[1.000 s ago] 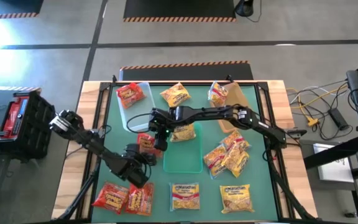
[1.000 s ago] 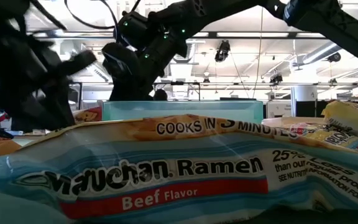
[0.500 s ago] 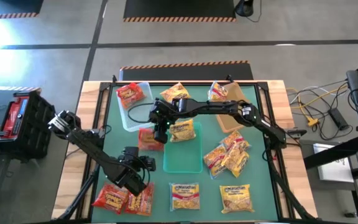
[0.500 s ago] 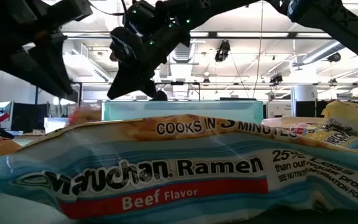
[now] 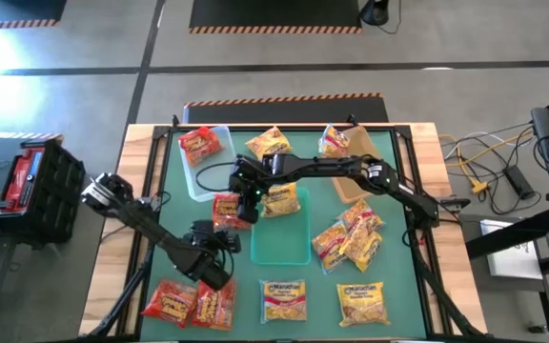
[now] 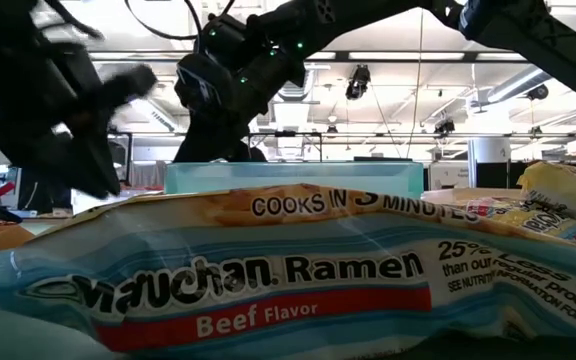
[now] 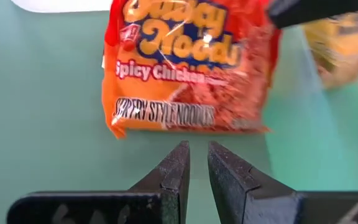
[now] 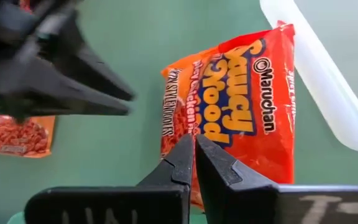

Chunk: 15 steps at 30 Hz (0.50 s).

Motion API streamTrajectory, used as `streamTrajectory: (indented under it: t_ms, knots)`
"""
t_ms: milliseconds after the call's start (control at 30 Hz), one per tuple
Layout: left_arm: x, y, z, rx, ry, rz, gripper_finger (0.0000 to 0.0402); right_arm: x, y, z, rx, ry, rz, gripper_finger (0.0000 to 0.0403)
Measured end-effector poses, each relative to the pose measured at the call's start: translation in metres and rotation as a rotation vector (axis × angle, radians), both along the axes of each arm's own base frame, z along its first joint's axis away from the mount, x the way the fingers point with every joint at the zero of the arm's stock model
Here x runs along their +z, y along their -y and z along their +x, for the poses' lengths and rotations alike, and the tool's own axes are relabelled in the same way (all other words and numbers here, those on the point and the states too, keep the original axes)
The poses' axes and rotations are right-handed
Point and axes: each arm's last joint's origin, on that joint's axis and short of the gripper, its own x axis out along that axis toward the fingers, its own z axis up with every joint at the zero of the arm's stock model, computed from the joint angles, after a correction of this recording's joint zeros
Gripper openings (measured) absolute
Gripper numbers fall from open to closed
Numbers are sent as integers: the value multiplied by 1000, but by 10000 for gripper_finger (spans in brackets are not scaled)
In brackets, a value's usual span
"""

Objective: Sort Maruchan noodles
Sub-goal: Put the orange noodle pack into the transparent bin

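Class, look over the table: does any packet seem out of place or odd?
One red-orange packet lies loose on the green mat between the clear bin and the teal bin, in neither. Another red-orange packet already sits in the clear bin.

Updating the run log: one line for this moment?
left tool: slightly open, empty | right tool: shut, empty | red packet: on mat between them

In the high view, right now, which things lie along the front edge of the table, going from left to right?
Two red packets lying together → yellow packet → second yellow packet.
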Motion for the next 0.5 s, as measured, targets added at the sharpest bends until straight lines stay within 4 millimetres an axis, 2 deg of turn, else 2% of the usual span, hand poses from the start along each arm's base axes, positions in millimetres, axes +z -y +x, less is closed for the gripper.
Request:
streamTrajectory:
  t_ms: [233,500]
  knots:
    - [-18,-23,-1,61,14,53,40,4,5,-5,-8,-31,0,34]
    - [-27,-24,2,33,-10,95,40,4,5,-5,6,-30,-9,75]
